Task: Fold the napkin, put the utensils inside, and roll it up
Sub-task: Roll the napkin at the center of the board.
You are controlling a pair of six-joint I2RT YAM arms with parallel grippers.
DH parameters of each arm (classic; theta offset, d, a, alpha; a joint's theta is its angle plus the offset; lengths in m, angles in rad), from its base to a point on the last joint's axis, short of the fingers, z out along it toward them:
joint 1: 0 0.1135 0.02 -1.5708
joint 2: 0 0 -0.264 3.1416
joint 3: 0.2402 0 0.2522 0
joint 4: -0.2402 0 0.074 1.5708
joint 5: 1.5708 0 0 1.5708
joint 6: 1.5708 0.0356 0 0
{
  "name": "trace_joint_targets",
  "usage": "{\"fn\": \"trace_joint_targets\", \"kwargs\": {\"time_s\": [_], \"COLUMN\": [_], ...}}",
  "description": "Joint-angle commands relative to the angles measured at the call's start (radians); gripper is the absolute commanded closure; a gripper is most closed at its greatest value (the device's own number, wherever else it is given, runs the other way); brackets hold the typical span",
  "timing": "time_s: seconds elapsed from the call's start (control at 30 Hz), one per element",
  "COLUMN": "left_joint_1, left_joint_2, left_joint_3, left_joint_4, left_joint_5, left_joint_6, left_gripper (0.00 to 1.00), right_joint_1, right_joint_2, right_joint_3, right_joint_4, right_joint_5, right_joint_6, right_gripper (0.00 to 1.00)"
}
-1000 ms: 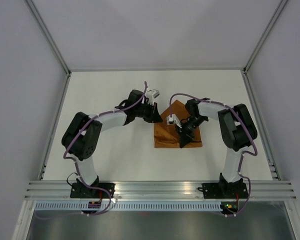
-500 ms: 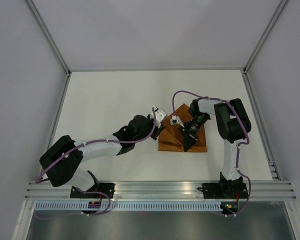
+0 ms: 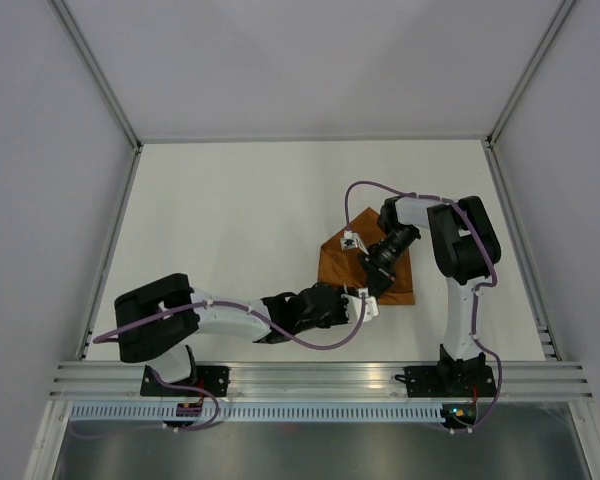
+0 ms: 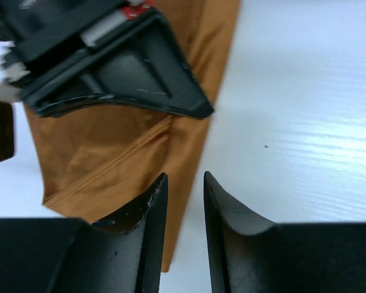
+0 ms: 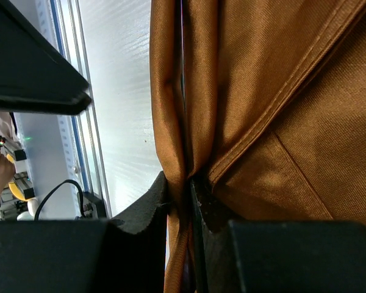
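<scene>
The rust-brown napkin [image 3: 342, 268] lies folded on the white table, right of centre. My right gripper [image 3: 373, 287] is over its near part and is shut on a raised fold of the cloth [image 5: 280, 91], which is pinched between the fingers [image 5: 186, 189]. My left gripper [image 3: 367, 306] is low at the napkin's near edge. Its jaws [image 4: 184, 180] stand a narrow gap apart with cloth and table showing between them, and the cloth's edge [image 4: 110, 146] runs beside the left finger. The right gripper's fingers [image 4: 128, 73] show just ahead. The knife is hidden.
The left arm lies stretched low across the table's near part [image 3: 230, 318]. An aluminium rail [image 3: 320, 378] runs along the near edge and also shows in the right wrist view [image 5: 73, 122]. Grey walls and frame posts [image 3: 105, 80] enclose the table [image 3: 230, 200].
My left arm has swung from the napkin's back left corner round to its near edge. My right gripper has stayed on the cloth, which shifted slightly right.
</scene>
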Motion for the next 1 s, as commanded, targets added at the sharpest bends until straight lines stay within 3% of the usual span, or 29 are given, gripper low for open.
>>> {"fn": "trace_joint_targets", "kwargs": {"time_s": [0.0, 0.03, 0.47, 0.97], "left_joint_1": [-0.038, -0.042, -0.048, -0.082], "left_joint_2": [0.067, 0.08, 0.239, 0.233], "left_joint_3": [0.052, 0.058, 0.099, 0.075], "left_joint_4": [0.011, 0.013, 0.146, 0.218], "left_joint_5": [-0.027, -0.024, -0.078, -0.149], "left_joint_6": [0.091, 0.094, 0.158, 0.255], "left_gripper": [0.63, 0.58, 0.57, 0.57], "right_joint_1": [-0.003, -0.003, -0.004, -0.004], "right_joint_2": [0.043, 0.046, 0.059, 0.089], "right_joint_3": [0.005, 0.007, 0.016, 0.036], "right_joint_4": [0.117, 0.115, 0.124, 0.124], "right_joint_5": [0.079, 0.079, 0.082, 0.084], "right_joint_6": [-0.041, -0.041, -0.023, -0.004], "right_gripper": [0.85, 0.85, 0.85, 0.85]}}
